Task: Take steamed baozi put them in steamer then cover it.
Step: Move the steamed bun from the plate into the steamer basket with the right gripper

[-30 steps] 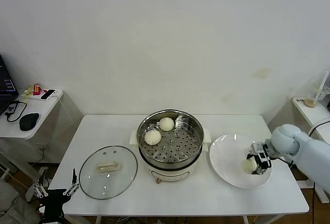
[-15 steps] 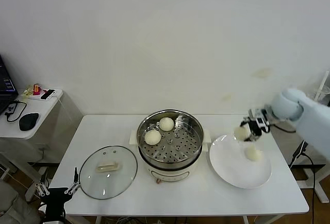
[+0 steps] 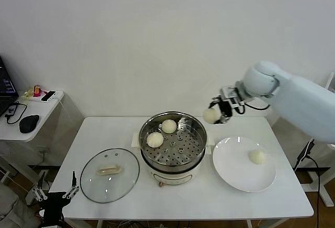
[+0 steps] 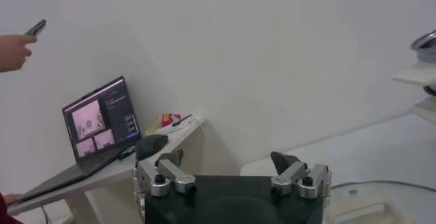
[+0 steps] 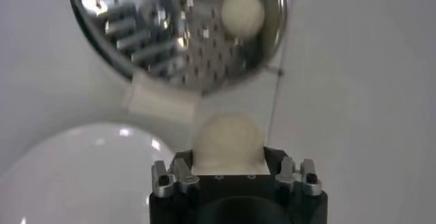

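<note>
Head view: camera high, looks forward and down, far from steamer (image 3: 172, 147); whole table (image 3: 94, 128) in view, wall behind.

Left wrist view: camera low, beside table edge left of steamer, faces level toward wall and side desk with laptop (image 4: 102, 118); left gripper (image 4: 231, 178) close in foreground, glass cover (image 4: 381, 190) rim just beyond it.

Right wrist view: camera above steamer's right side, looks down at a slant, near; right gripper (image 5: 230, 171) with baozi (image 5: 228, 142) fills foreground.

Shared: steamer tray and white plate (image 5: 82, 171) in head and right wrist views; cover and side desk in head and left wrist views.
</note>
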Motion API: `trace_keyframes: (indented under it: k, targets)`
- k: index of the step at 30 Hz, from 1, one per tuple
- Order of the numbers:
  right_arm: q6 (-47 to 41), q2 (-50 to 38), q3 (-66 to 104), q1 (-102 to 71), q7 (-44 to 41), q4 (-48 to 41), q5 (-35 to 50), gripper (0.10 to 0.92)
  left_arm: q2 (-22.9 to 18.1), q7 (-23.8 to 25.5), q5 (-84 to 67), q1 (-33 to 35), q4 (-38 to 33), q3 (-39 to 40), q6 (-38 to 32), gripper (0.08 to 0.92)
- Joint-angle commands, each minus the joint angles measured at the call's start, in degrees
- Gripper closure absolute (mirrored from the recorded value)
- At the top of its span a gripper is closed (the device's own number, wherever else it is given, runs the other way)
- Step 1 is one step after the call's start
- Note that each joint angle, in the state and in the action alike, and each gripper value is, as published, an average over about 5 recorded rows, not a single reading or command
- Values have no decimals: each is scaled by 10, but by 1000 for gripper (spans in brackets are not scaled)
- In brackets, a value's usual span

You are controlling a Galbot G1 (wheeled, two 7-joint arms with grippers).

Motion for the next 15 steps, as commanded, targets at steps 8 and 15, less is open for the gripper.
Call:
trace_keyframes:
  k: [8, 15]
  targets:
    - [149, 132, -143, 16, 42, 22, -32, 372, -15, 0, 0, 6, -8, -17, -3, 177]
    - [198, 152, -162, 11, 33, 20, -76, 372, -18, -1, -1, 7, -11, -21, -4, 177]
